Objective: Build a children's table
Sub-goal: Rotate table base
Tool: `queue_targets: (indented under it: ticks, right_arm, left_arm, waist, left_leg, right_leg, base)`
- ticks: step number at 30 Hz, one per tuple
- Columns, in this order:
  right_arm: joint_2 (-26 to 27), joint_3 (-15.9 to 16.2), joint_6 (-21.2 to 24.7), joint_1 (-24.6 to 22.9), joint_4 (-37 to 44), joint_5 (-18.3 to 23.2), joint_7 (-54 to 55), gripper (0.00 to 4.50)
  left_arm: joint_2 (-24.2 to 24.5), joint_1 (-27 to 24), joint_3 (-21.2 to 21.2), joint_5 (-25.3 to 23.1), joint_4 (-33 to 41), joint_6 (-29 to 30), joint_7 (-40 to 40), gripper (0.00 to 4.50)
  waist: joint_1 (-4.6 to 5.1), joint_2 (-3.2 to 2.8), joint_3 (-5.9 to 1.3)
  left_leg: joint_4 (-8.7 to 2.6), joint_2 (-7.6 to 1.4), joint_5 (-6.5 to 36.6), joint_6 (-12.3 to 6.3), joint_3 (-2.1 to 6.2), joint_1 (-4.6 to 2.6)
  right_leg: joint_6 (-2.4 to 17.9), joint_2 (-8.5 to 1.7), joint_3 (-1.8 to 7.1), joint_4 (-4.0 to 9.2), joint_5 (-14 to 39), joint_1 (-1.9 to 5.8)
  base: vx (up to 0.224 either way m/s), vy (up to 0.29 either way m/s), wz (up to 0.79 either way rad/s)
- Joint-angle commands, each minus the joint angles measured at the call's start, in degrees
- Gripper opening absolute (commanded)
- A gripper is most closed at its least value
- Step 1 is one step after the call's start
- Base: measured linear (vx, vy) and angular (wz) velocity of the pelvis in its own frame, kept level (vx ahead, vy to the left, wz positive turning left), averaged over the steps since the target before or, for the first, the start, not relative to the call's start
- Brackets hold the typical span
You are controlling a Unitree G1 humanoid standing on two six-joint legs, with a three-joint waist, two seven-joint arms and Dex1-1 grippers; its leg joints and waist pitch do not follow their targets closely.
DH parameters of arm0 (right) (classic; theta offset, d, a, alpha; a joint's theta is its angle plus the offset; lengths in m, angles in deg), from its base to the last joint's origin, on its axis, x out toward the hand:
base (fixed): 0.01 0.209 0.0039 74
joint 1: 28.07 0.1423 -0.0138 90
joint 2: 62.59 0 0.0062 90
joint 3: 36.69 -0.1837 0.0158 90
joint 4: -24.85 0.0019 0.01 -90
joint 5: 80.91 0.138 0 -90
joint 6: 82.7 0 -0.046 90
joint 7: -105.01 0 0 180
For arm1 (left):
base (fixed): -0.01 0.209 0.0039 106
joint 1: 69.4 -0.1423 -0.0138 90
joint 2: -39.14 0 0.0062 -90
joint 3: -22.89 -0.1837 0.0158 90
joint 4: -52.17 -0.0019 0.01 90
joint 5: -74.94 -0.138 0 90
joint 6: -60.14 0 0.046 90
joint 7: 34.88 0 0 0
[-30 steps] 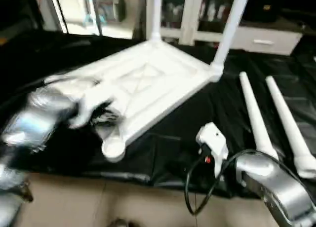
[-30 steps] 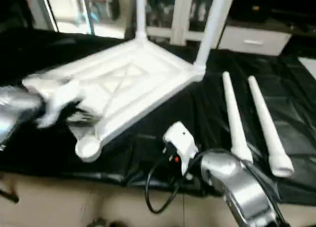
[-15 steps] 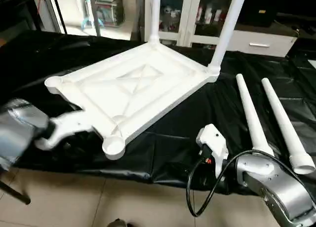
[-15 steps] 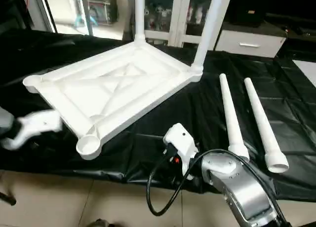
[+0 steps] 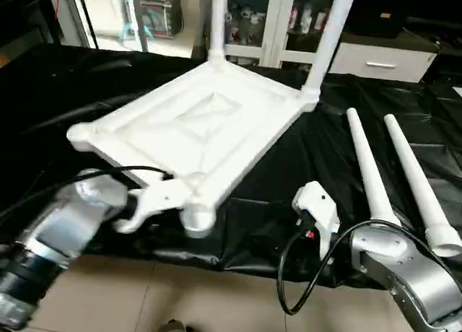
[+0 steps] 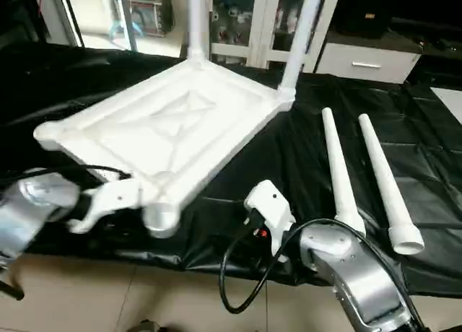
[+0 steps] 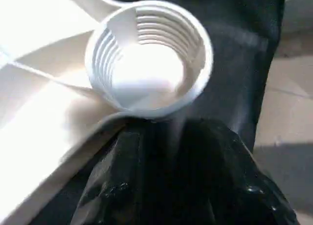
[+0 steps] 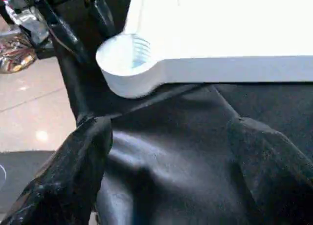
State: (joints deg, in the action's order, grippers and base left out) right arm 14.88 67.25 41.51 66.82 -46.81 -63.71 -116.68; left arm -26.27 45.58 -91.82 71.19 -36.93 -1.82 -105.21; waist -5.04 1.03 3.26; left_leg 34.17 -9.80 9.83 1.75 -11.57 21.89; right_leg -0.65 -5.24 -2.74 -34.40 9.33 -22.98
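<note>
White plastic, the children's table top point(image 5: 206, 119) lies underside up on the black-sheeted worktop point(image 5: 303, 173), two legs already standing in its far corner sockets. The near corner socket point(image 5: 196, 218), threaded and empty, sits at the worktop's front edge, and our left pincer point(image 5: 155, 202) pinches the rim right beside it, so that corner looks lifted a little. Two loose legs point(image 5: 368, 166) lie side by side toward the worktop's right edge, long axes running front to back, wide ends nearest us. Our right pincer point(image 8: 166, 151), spread wide and empty, is the nearer one to them. Beyond stand glass-doored cabinets point(image 5: 289, 22); below, a tiled floor point(image 5: 144, 296).
</note>
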Motion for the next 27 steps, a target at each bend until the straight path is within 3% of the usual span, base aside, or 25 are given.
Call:
queue_targets:
  ticks: [1, 5, 9, 13, 20, 23, 25, 27]
  right_arm:
    - [-0.7, -0.9, -0.6, -0.1, 0.5, -0.2, 0.3, 4.07]
    - [-0.8, -1.1, -0.7, -0.1, 0.5, -0.3, 0.2, 4.07]
    - [-1.0, -1.3, -0.7, -0.2, 0.6, -0.4, 0.2, 4.07]
    - [-1.5, -2.1, -0.4, -0.8, 1.1, 0.0, 0.3, 4.07]
    - [-2.1, -3.4, -0.5, -1.0, 0.6, 0.4, 0.1, 4.07]
    - [-2.3, -3.5, -0.6, -0.9, 0.3, 0.4, 0.0, 4.07]
    - [-2.3, -3.3, -0.7, -0.7, 0.1, 0.3, -0.2, 4.07]
    - [-2.3, -3.2, -0.7, -0.7, 0.1, 0.2, -0.3, 4.07]
  left_arm:
    - [-2.2, 0.6, -1.6, 0.7, 2.6, -0.2, 0.8, 1.84]
    - [-7.8, 2.6, -3.0, -0.7, -0.6, -1.2, 4.8, 1.84]
    - [-9.6, 3.4, -3.5, -1.6, -2.5, -2.0, 6.1, 1.84]
    - [-5.9, 2.8, -1.2, 0.7, 1.5, -0.4, 2.4, 1.84]
    - [0.6, 3.7, 2.2, 7.1, 6.1, 1.5, -6.7, 1.84]
    - [0.9, 6.0, 2.6, 7.0, 3.8, -1.0, -7.1, 1.84]
    - [-0.9, 8.5, 2.0, 3.9, -2.0, -6.9, -3.9, 1.84]
    - [-1.2, 8.9, 1.6, 3.5, -3.0, -7.7, -3.6, 1.84]
  waist:
    - [0.30, -0.43, -3.58]
    - [0.32, -0.15, -3.52]
    - [0.58, 0.02, -3.46]
    - [1.08, 0.12, -3.44]
    - [1.61, -0.18, -3.44]
    - [1.51, -0.12, -3.39]
    - [1.34, -0.08, -3.38]
    - [1.38, 0.05, -3.41]
  left_leg:
    - [-5.01, -3.41, 19.9, 3.56, 1.92, -1.93]
    - [-4.89, -3.37, 20.4, 3.20, 1.97, -1.78]
    - [-4.90, -3.27, 20.9, 2.91, 2.11, -1.61]
    - [-4.89, -3.26, 21.4, 2.66, 2.23, -1.61]
    - [-4.93, -3.21, 21.0, 2.79, 2.02, -1.85]
    - [-4.89, -3.18, 21.1, 2.90, 1.92, -1.94]
    - [-4.72, -3.10, 22.1, 3.20, 1.89, -2.10]
    - [-4.94, -3.18, 21.6, 3.42, 2.18, -1.61]
  right_leg:
    - [10.0, -3.35, 2.55, 3.99, 17.4, 1.31]
    - [9.3, -3.33, 2.53, 4.31, 19.6, 1.33]
    - [8.1, -3.27, 2.44, 4.61, 21.9, 1.34]
    - [7.8, -3.29, 2.35, 4.73, 23.4, 1.25]
    - [9.5, -2.99, 2.38, 4.20, 20.5, 1.07]
    - [9.5, -2.96, 2.40, 4.18, 20.6, 0.97]
    - [9.1, -3.06, 2.40, 4.39, 21.9, 0.85]
    - [8.7, -3.27, 2.36, 4.27, 22.1, 1.32]
  base:
    - [0.000, 0.000, 0.00]
    - [0.000, 0.000, 0.00]
    - [0.000, 0.000, 0.00]
    - [0.000, 0.000, 0.00]
    - [0.000, 0.000, 0.00]
    - [0.000, 0.000, 0.00]
    - [0.000, 0.000, 0.00]
    - [0.000, 0.000, 0.00]
